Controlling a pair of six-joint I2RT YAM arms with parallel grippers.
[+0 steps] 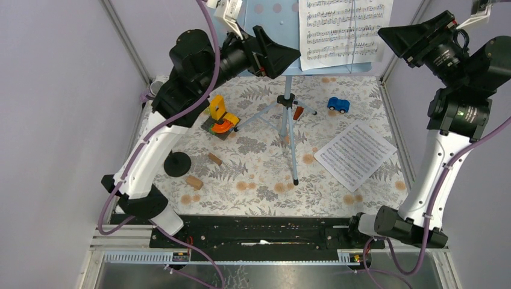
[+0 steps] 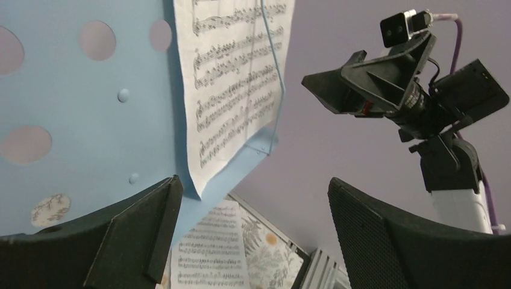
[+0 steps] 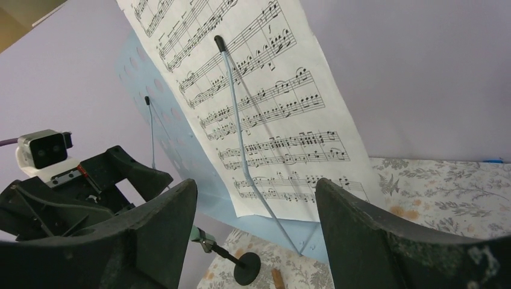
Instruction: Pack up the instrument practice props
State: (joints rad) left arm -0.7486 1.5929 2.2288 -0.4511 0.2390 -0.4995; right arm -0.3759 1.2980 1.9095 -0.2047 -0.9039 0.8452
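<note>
While left fingers (image 2: pixel 108 250) and right fingers (image 3: pixel 391 241) gape wide, sheet-music page (image 1: pixel 337 33) between, edges untouched.

Pale lilac walls (image 1: pixel 54 120) close the space on the left, back and right, with slim metal posts (image 1: pixel 128 45) at the back corners. A tablecloth (image 1: pixel 259 162) printed with grey ferns and orange flowers covers the work surface. A black rail (image 1: pixel 259 230) runs along its near edge, with grey sheet metal (image 1: pixel 271 274) below. The light is soft and even, and shadows are faint.
</note>
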